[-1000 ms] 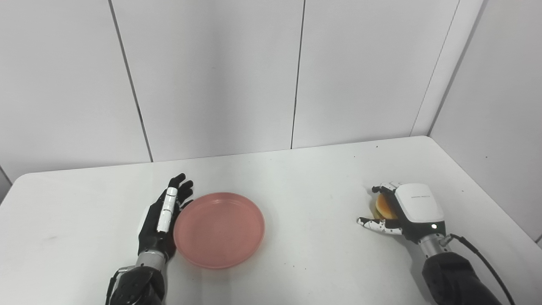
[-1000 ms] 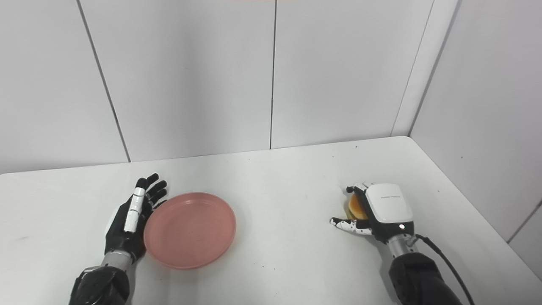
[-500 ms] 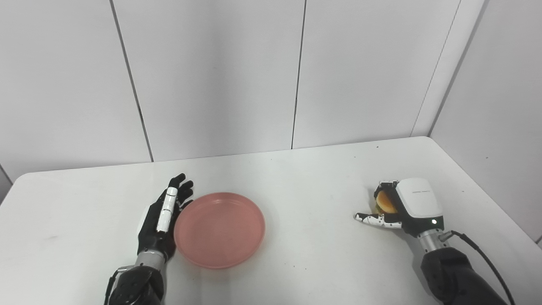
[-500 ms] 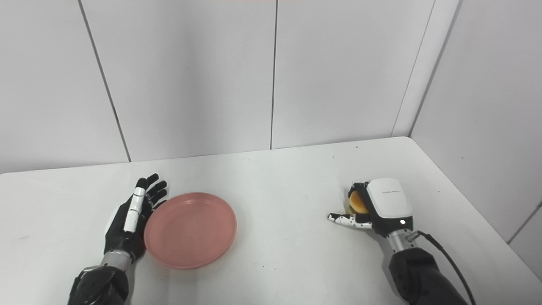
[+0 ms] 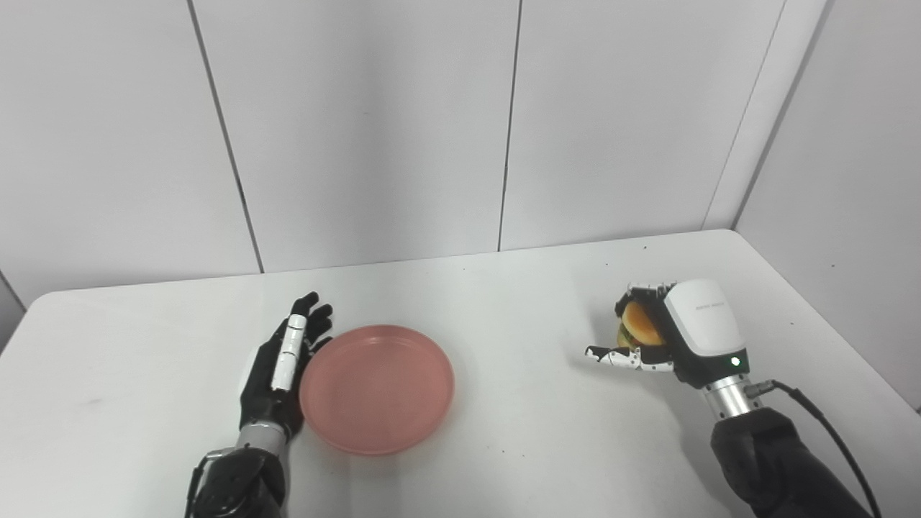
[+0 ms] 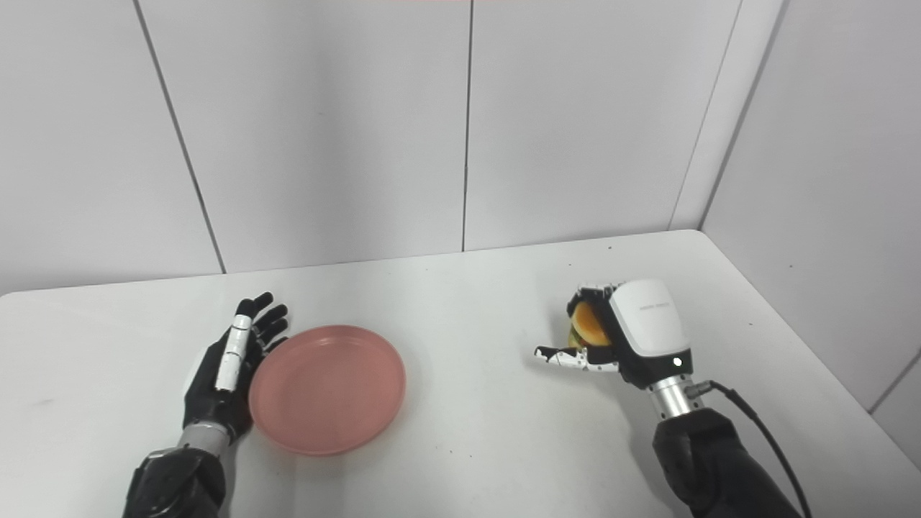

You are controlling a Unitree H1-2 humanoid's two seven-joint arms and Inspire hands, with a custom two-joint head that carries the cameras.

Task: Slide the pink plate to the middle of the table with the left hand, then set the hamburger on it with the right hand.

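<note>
- The left hand rests on its edge on the white table, on the left side, with its fingers stretched out and spread, pointing away from the robot. It holds nothing.
- The inner edge of that hand sits right against the left rim of the pink plate; whether it truly touches the rim cannot be told for sure.
- The plate rests flat on the table, a little left of the middle, and has nothing on it.
- To the right of the plate comes a bare stretch of table top, marked with a few small dark specks.
- The right hand is on the right side of the table, well apart from the plate, with its white back turned to the camera.
- Its fingers are curled over the hamburger, gripping it, while the thumb sticks out to the left below the bun.
- The hamburger is lifted clear of the table in that grip; a shadow lies on the surface under the hand.
- Only the tan bun and a thin greenish edge show between the fingers.
- A black cable runs from the right wrist along the dark forearm.
- Pale wall panels stand behind the table.
</note>
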